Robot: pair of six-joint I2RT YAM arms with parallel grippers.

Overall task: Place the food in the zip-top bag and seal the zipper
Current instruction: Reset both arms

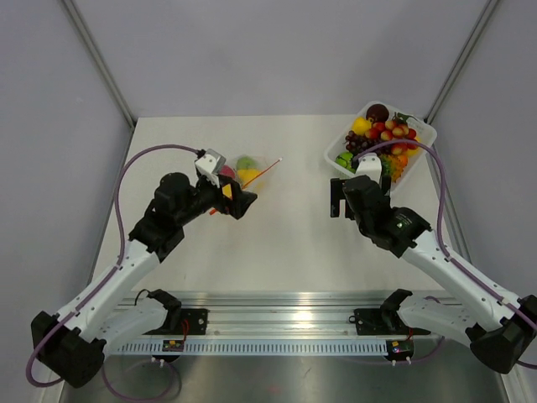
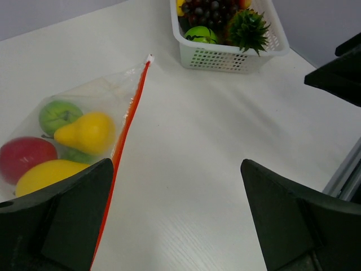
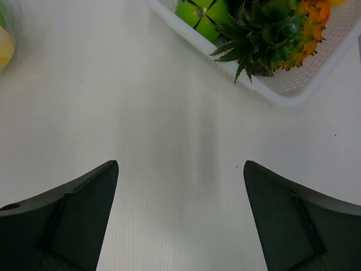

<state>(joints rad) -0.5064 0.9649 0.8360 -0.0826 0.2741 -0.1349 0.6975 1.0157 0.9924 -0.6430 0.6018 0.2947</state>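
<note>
Jaws on both arms stand wide apart, with only bare table (image 2: 197,141) showing between the fingers.

The left gripper (image 2: 176,169) hangs high over the table at the near right edge of the zip-top bag (image 2: 107,90), which lies flat on the left half of the table, well apart from the basket. Through the clear plastic show a green apple (image 2: 59,116), a yellow pear (image 2: 87,132), a red apple (image 2: 22,158) and a yellow oval fruit (image 2: 48,176), packed close together, the pear lying across another green piece. The zipper (image 2: 132,107) runs as a straight orange-red strip along the bag's right edge. Its near end passes behind the gripper's left-hand finger (image 2: 67,220), and that finger does not touch it. It cannot be told whether the strip is pressed shut along its length.

The right gripper (image 3: 180,169) hovers over open table just near of the white basket (image 2: 225,56), which stands at the far right corner. The basket holds a heap of toy fruits, among them dark grapes (image 2: 206,8) and a toy pineapple (image 3: 282,34) with its green crown pointing toward the basket's near wall.
</note>
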